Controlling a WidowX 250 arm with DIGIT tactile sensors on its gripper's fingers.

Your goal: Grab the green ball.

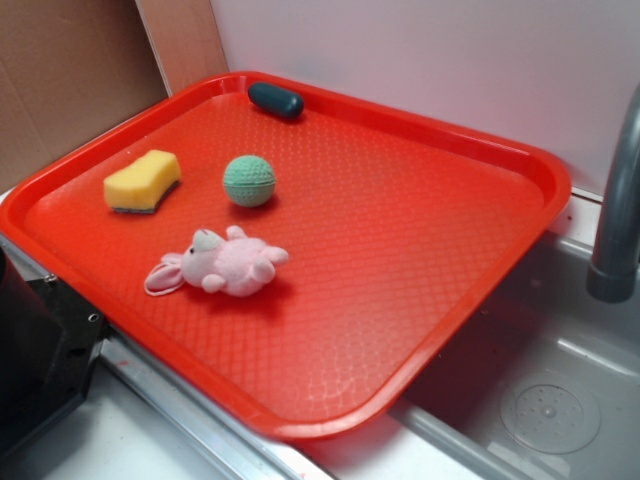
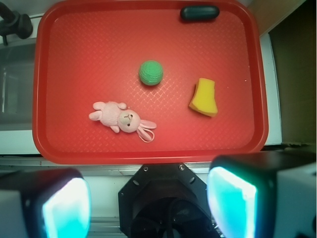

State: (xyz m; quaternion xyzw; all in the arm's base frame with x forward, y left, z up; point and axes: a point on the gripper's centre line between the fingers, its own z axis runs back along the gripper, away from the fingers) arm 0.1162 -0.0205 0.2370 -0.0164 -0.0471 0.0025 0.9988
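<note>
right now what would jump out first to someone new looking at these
The big red tray fills the scene, propped over a grey sink. On it sit a pink plush bunny near the front edge, the green ball mid-tray beside a yellow sponge, and a dark capsule at the far rim.

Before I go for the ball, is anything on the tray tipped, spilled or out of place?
Nothing is spilled or damaged. The pink bunny lies on its back, and the red tray overhangs the sink. The green ball sits apart from the sponge and the dark capsule.
</note>
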